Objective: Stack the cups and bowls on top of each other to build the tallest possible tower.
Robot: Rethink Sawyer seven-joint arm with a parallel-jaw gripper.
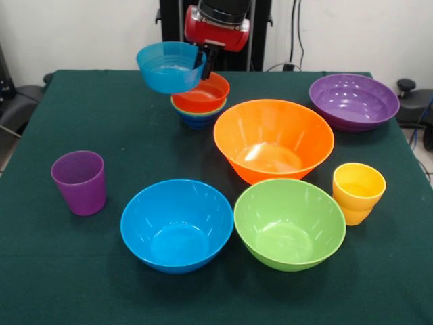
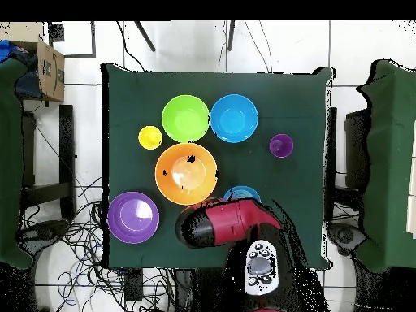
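My gripper (image 1: 201, 65) is shut on the rim of the small light blue bowl (image 1: 169, 66) and holds it in the air, tilted, just left of and above the tower (image 1: 199, 103). The tower is three nested small bowls: dark blue lowest, a green rim, red-orange on top. On the table stand the large orange bowl (image 1: 273, 139), large blue bowl (image 1: 177, 223), large green bowl (image 1: 289, 223), wide purple bowl (image 1: 353, 101), purple cup (image 1: 80, 181) and yellow cup (image 1: 357, 192). In the overhead view my arm (image 2: 231, 223) hides the tower; the light blue bowl (image 2: 241, 193) peeks out.
The green table (image 1: 81, 284) has its edges close behind the tower and the purple bowl. The large orange bowl stands right beside the tower. Cables lie on the floor (image 2: 73, 268) around the table.
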